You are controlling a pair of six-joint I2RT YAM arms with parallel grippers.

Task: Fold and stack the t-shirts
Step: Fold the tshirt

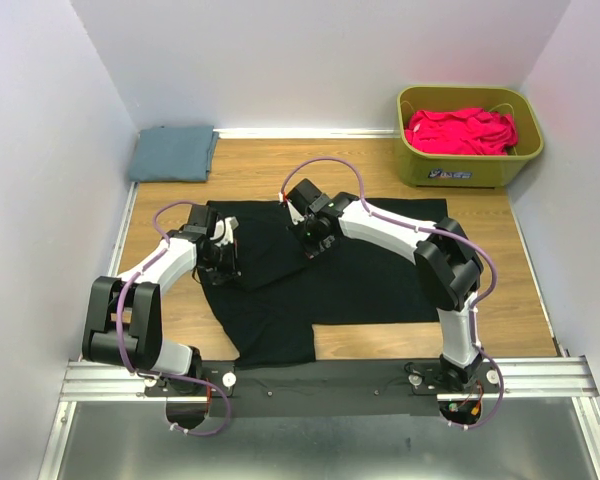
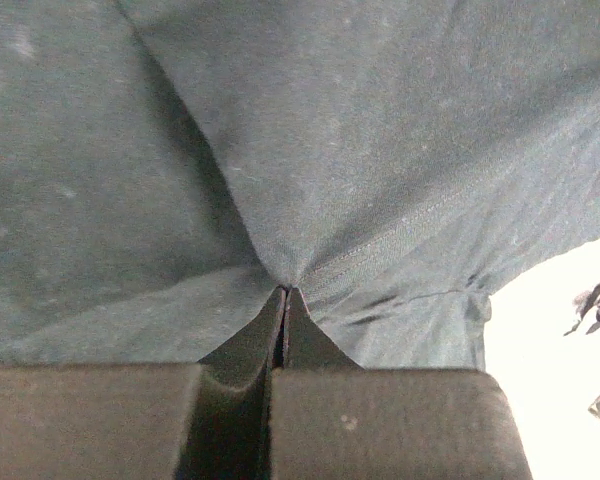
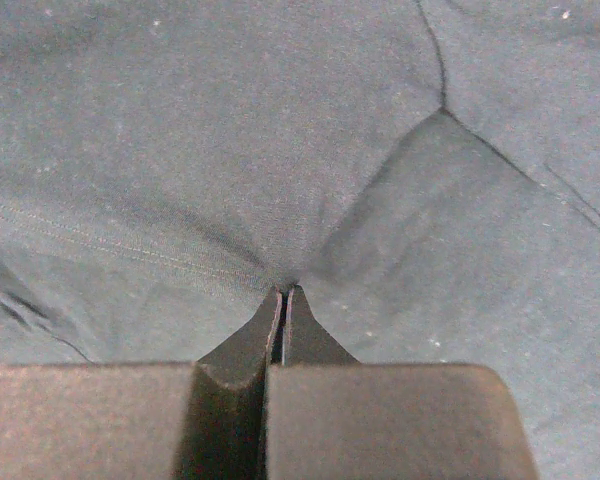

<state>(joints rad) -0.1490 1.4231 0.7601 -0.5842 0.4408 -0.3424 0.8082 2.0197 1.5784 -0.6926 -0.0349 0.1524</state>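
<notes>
A black t-shirt lies spread on the wooden table, its back part folded over toward the front. My left gripper is shut on a pinch of that black cloth, which puckers at the fingertips. My right gripper is also shut on a fold of the black shirt, with creases running out from its tips. A slate blue-grey t-shirt lies folded at the back left corner. A pink-red t-shirt sits crumpled in the tub.
An olive-green plastic tub stands at the back right corner. White walls close the table on the left, back and right. Bare wood shows right of the black shirt and between it and the tub.
</notes>
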